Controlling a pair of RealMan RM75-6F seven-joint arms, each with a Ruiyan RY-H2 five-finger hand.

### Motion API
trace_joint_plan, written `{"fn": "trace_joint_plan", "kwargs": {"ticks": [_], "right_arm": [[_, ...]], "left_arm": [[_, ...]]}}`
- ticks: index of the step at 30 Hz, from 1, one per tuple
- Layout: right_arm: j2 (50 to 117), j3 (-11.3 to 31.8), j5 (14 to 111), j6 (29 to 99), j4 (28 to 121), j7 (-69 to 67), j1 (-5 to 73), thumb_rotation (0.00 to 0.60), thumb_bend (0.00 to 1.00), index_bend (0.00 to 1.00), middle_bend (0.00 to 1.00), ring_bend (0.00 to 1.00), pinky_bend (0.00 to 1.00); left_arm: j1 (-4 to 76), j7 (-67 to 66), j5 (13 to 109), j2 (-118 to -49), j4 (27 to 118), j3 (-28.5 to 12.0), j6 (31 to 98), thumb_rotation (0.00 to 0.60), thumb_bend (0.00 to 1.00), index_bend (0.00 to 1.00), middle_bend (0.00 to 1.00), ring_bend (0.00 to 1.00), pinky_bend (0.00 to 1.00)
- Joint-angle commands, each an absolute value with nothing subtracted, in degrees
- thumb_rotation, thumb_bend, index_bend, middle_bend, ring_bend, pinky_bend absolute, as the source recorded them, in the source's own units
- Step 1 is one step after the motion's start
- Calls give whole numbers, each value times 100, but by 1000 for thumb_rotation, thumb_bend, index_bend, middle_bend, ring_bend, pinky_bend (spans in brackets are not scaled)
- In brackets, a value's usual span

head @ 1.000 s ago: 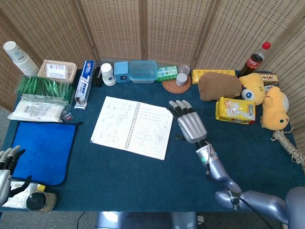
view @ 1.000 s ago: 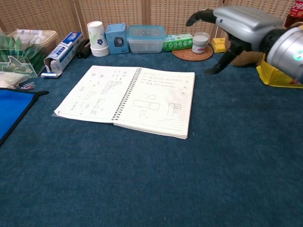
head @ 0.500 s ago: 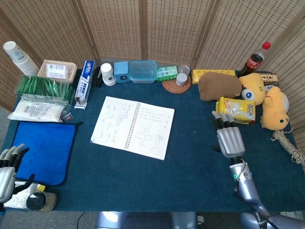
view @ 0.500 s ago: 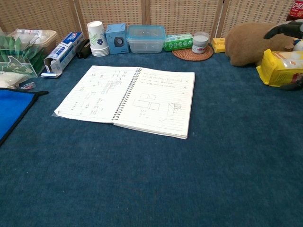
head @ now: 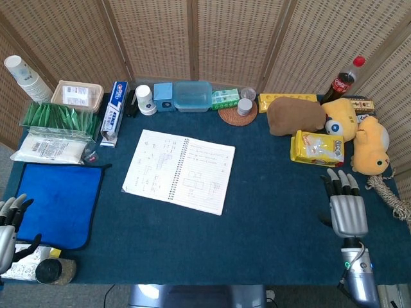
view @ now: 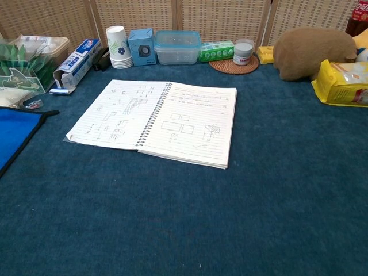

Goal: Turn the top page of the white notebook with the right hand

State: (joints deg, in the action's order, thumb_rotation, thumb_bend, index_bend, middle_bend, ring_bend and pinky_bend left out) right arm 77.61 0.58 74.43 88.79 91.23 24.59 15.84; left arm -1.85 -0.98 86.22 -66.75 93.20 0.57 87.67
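Head view: the right hand (head: 348, 213) has pulled back from the white notebook (head: 179, 170) to the bench's (head: 270, 192) right edge, fingers straight, apart, holding nothing. The left hand (head: 8, 226) stays low left, fingers spread, empty.

Chest view: the notebook lies open, both hands gone from sight.

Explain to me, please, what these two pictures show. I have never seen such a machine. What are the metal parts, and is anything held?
Both pictures come from the robot's own cameras: one on its head looking down, one on its chest looking across the table. The metal parts are its hands. The right hand hovers at the table's right side with fingers apart, holding nothing. The left hand shows at the left edge, also empty. The chest view shows neither. An open notebook lies flat in the middle, untouched. Around it are a blue mat, boxes, cups, a bottle and soft toys.
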Motion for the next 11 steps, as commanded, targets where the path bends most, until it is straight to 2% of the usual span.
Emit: {"fn": "trace_joint_plan", "kwargs": {"ticks": [1,11], "right_arm": [[7732,6,7486,8972,9149,2492,1431,600,94,156,152,71,135],[7706,148,7551,8895,9110,2324,1267,600,95,157,152,66,135]], "left_arm": [[-223,-71,8642,-6694,9289,76,8821,600,305,199,77,15,0],[-268,-62,8684,-6730,9305,62,8941,600,305,199,78,14,0]]}}
